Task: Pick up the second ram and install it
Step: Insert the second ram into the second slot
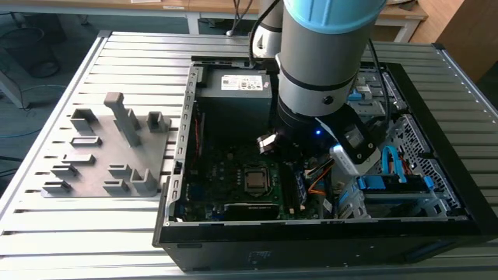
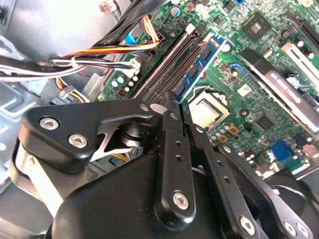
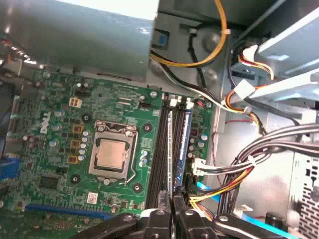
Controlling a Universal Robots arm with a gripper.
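Note:
In the first wrist view, the second ram (image 3: 170,149) shows edge-on as a thin strip standing in a black memory slot and running straight in between my fingertips. My gripper (image 3: 172,211) is shut on it at that end. Another stick with a blue face (image 3: 185,144) sits one slot over, apart from my fingers. In the second wrist view the gripper (image 2: 174,99) has its black fingers (image 2: 169,124) pressed close together just short of the slots, with the held stick, blue-faced from this side, running out from between them. In the exterior view my arm's wrist (image 1: 311,125) reaches down into the open computer case (image 1: 181,146).
The CPU socket (image 3: 112,153) lies beside the slots. Bundled cables (image 3: 239,99) crowd the far side of the slots. A power supply (image 1: 233,93) and a drive cage with blue rails (image 1: 393,184) stand inside the case. A grey fixture with blocks (image 1: 101,151) lies on the slatted table at the exterior view's left.

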